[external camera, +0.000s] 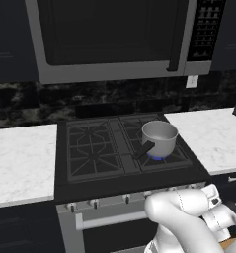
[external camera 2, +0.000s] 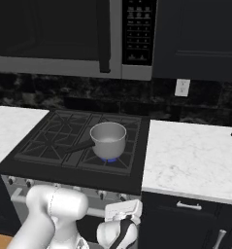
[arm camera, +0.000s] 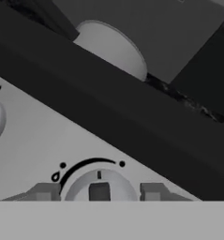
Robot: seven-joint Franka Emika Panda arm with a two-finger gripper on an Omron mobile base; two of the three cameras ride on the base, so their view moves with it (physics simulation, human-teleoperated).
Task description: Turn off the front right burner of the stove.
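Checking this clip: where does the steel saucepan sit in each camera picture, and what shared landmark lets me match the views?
Left base view: the saucepan stands on the front right burner, right of centre, handle pointing lower left.
Right base view: the saucepan is at centre, handle pointing left.
Hand view: the saucepan shows as a pale curved wall at upper centre, above the stove's front edge.
Shared landmark: the blue flame under the pan, in both base views.

Knob [arm camera: 100, 187] sits between jaws, open gap either side. Saucepan [external camera: 159, 139] blocks front right burner [external camera: 161, 157]; left grates [external camera: 92, 146] bare.
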